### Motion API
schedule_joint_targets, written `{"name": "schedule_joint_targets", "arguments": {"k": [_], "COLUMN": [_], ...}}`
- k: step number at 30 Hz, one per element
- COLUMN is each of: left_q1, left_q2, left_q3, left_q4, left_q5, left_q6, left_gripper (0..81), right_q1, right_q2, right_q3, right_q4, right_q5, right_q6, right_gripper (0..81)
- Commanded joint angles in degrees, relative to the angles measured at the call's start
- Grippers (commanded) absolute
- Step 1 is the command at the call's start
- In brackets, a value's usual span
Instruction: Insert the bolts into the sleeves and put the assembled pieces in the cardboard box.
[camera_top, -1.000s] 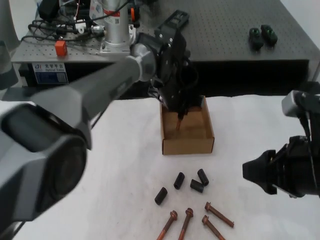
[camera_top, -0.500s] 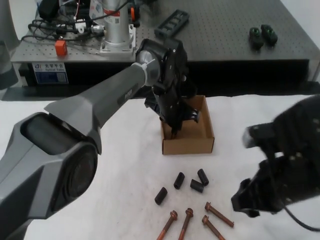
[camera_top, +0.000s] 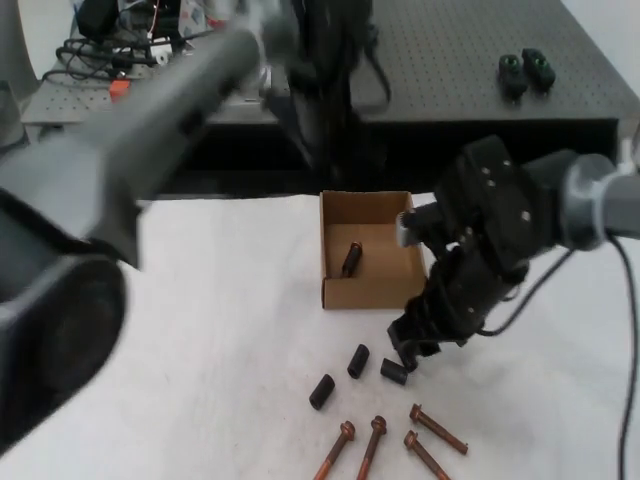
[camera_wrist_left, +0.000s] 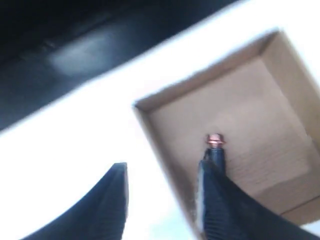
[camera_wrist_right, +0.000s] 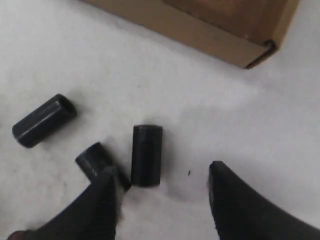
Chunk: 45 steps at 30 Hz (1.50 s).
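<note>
The cardboard box (camera_top: 372, 285) stands mid-bench, and one assembled piece (camera_top: 351, 259) lies inside it. The left wrist view looks down on that piece (camera_wrist_left: 215, 148), copper bolt head showing, inside the box (camera_wrist_left: 165, 135). My left gripper (camera_wrist_left: 165, 200) is open and empty, high above the box's edge. Several black sleeves (camera_top: 358, 361) lie in front of the box, with several copper bolts (camera_top: 371, 445) nearer the front edge. My right gripper (camera_top: 407, 354) hangs open just over the sleeves. In the right wrist view one sleeve (camera_wrist_right: 146, 155) lies beside one of that open gripper's (camera_wrist_right: 170, 205) fingers, with two more sleeves (camera_wrist_right: 44, 120) close by.
White cloth (camera_top: 200, 330) covers the bench. The raised left arm (camera_top: 190, 80) crosses the back left. Behind the cloth is a dark perforated table (camera_top: 450, 60) with cables and small parts. The box corner (camera_wrist_right: 240, 50) lies close to the right gripper.
The left gripper has let the assembled piece go in the box and lifted up and back. The right arm swung in from the right, down over the sleeves.
</note>
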Motion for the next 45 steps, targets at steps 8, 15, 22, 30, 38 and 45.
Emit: {"name": "schedule_joint_targets", "arguments": {"k": [8, 15, 22, 30, 38, 45], "left_q1": [0.5, 0.5, 0.1, -3.2, -10.3, -11.4], "left_q2": [-2.8, -6.7, -16.4, -15.3, -10.3, -7.7], "left_q3": [-0.1, 12.0, 35.9, 45.8, 45.8, 45.8], "left_q4": [8.3, 5.7, -6.7, -8.8, -8.8, -5.1], "left_q5": [-2.8, -2.5, 9.4, 23.6, 21.0, 19.6], "left_q6": [2.0, 1.1, 1.2, 5.1, 6.8, 6.8], "left_gripper": [33.0, 33.0, 33.0, 33.0, 33.0, 33.0], "right_q1": [1.8, 1.8, 1.8, -0.5, -3.4, -4.2], "right_q2": [6.6, 7.6, 7.5, 2.7, -11.5, -20.7], "right_q3": [-5.7, -5.7, -5.7, -5.0, 3.1, 8.7], "right_q4": [1.7, 4.7, 5.3, 8.1, 7.1, 7.3], "right_q5": [4.1, 4.5, 4.5, 4.2, 3.0, 2.4], "right_q6": [-3.1, -4.4, -4.7, -3.7, -0.8, 0.5], "right_gripper": [34.5, 27.5, 4.8, 2.6, 2.6, 2.6]}}
